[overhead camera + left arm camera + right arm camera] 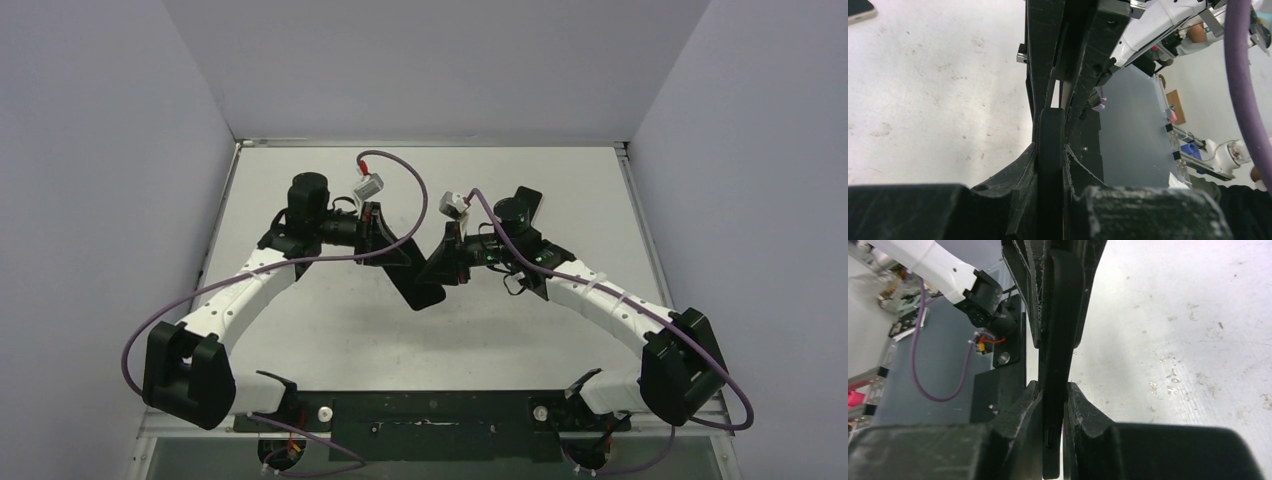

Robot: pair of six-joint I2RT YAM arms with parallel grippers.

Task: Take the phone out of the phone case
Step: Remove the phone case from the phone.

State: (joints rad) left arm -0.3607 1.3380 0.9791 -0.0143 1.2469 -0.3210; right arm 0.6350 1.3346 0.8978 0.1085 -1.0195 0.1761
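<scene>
A black phone case (422,285) hangs above the middle of the table (330,330), held between both arms. In the left wrist view the phone case (1050,125) stands edge-on, with my left gripper (1050,148) shut on it. In the right wrist view my right gripper (1053,386) is likewise shut on the phone case (1060,315), whose edge shows a small slot. From above, the left gripper (400,258) grips from the left and the right gripper (447,265) from the right. I cannot tell whether the phone sits inside.
A dark flat corner with a pale rim (858,10) lies on the table at the upper left edge of the left wrist view; I cannot tell what it is. Purple cables (400,170) loop over both wrists. The black mounting bar (430,410) runs along the near edge.
</scene>
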